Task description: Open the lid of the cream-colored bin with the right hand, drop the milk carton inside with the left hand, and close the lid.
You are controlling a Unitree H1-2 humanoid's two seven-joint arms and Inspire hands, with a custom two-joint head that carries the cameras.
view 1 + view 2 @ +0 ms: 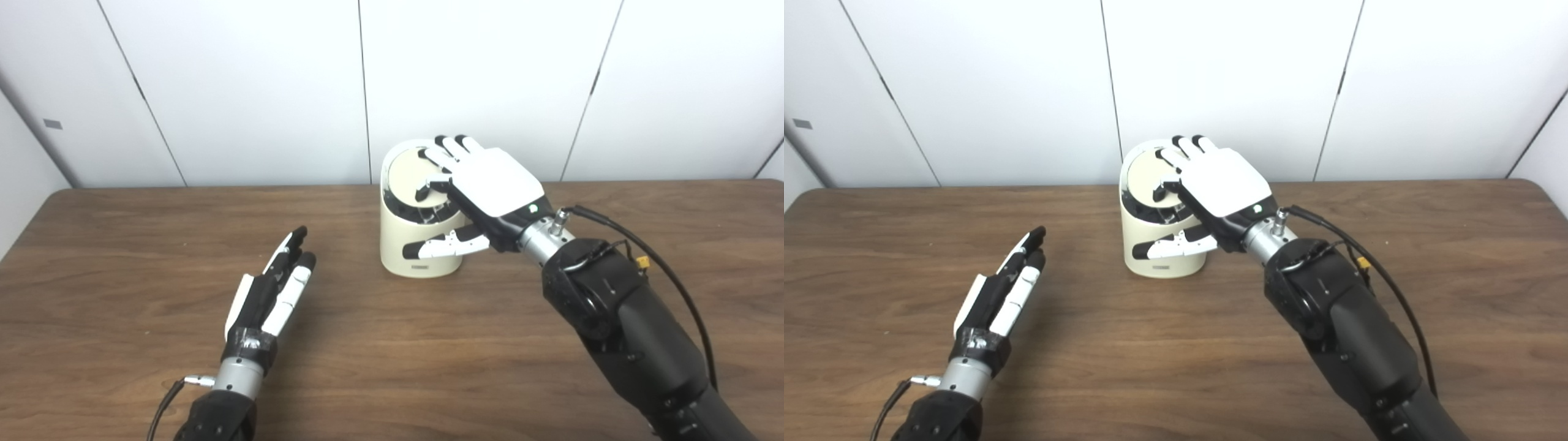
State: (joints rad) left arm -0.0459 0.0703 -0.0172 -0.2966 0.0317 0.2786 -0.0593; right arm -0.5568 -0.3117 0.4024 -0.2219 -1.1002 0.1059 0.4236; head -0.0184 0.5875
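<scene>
My right hand (493, 184) lies palm-down over the top of the cream-colored cylindrical bin (416, 245), which stands upright toward the far middle of the dark brown wooden desk (392, 343). My fingers (453, 147) spread flat across the round, tilted lid (407, 171), their tips resting on it, while my thumb (444, 246) reaches along the front of the bin's wall below the rim; nothing is clenched, the hand merely presses on the lid. A dark gap shows under the lid's near edge. My left hand (998, 300) rests low over the desk, well apart from the bin on its left, fingers straight, close together and pointing away from me, grasping nothing. I see no milk carton anywhere on the desk.
</scene>
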